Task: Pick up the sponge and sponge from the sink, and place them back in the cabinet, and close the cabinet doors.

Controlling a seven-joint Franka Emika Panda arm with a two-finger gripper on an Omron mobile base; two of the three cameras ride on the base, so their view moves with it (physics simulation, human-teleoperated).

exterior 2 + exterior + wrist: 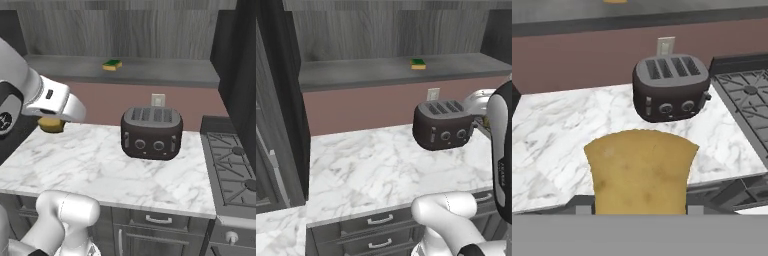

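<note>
Nearest to me, my claw (640, 212) is clamped on the golden-tan rectangular sponge (640, 172), which hides both finger tips in the hand view; in the right base view this sponge (51, 125) hangs under the white hand, above the left end of the white marble table (95, 170). Farther along the table stands the dark four-slot toaster (151, 132), upright, well apart from the held sponge, with a gas hob (232, 165) to its right. Behind the toaster, a pale wall socket (158, 100) sits on the dusky pink wall. Farthest, the green-topped, yellow-based sponge (417, 64) lies on the flat grey inner shelf (356, 70) of the dark grey wood-grain wall cabinet (381, 30).
</note>
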